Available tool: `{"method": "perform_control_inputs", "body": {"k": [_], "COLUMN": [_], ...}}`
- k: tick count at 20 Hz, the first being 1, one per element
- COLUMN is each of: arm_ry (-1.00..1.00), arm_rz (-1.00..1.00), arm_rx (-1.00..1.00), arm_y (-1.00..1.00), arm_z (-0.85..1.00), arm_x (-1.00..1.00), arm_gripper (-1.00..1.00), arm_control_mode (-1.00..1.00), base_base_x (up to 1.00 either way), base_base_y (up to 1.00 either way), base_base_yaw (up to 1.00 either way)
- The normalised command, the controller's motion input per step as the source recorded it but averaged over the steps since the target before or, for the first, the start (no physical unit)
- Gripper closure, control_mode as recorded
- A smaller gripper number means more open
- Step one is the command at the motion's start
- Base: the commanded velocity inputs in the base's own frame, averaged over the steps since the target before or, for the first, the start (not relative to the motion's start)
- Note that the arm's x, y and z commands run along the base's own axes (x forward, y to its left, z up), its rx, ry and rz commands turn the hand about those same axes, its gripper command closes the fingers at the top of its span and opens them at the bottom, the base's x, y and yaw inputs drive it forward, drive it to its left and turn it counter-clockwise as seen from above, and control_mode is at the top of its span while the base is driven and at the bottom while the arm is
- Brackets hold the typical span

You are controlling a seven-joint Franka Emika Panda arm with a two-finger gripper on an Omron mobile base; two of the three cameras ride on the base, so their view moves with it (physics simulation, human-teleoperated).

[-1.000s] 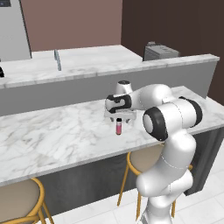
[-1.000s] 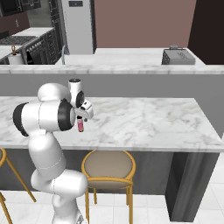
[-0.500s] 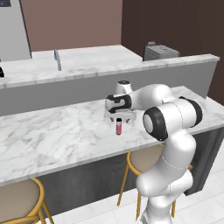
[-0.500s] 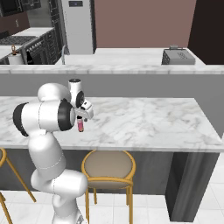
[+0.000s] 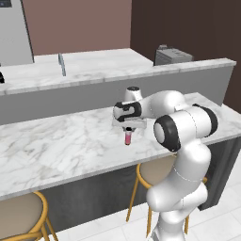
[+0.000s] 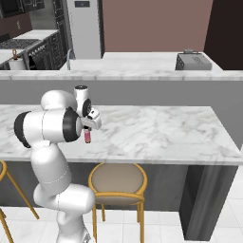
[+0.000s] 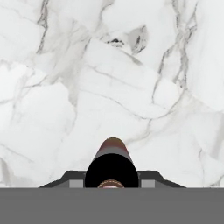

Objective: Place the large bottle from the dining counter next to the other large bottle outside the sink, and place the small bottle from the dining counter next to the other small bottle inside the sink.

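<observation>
1. Pink-red and dark-capped, the small bottle (image 5: 127,138) stands upright on the dining counter (image 5: 56,146), roughly midway between its front and back edges; you see it directly under the gripper (image 5: 128,130), which points straight down so the fingers meet the cylinder from its two sides

2. In the hand view the small bottle (image 7: 112,168) appears end-on, its dark cap a black disc centred between the finger tips, with the gripper (image 7: 112,180) drawn in narrow on it; you should read this as a grip on the bottle, whose base looks to be on or just at the marble

3. From the right base view the small bottle (image 6: 87,136) hangs just below the gripper (image 6: 88,129), near the front half of the dining counter (image 6: 156,133); the vertical approach is likely chosen because so short a thing offers little side wall to clamp from any other angle

4. Bare marble surrounds the bottle on every side, so you have open room for a straight lift; nothing stands close enough to be knocked

5. Behind the slab a raised grey ledge (image 5: 108,87) runs the full width, and a second marbled top (image 5: 94,66) lies beyond it; you would judge that the bottle must clear this ledge or be carried round it

6. A round gold-legged stool (image 6: 117,182) sits below the front edge, well apart from the gripper and out of the lifting path
</observation>
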Motion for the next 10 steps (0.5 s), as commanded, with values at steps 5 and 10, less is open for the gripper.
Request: {"method": "perform_control_inputs", "body": {"k": [5, 10], "arm_ry": [0.00, -0.02], "arm_rz": [0.00, 0.00], "arm_rx": [0.00, 0.00], "arm_y": [0.00, 0.00], "arm_z": [0.00, 0.18], "arm_x": [0.01, -0.06], "arm_gripper": [1.00, 1.00], "arm_control_mode": [-1.00, -1.00], "base_base_x": [0.00, 0.00], "base_base_y": [0.00, 0.00], "base_base_yaw": [0.00, 0.00]}}
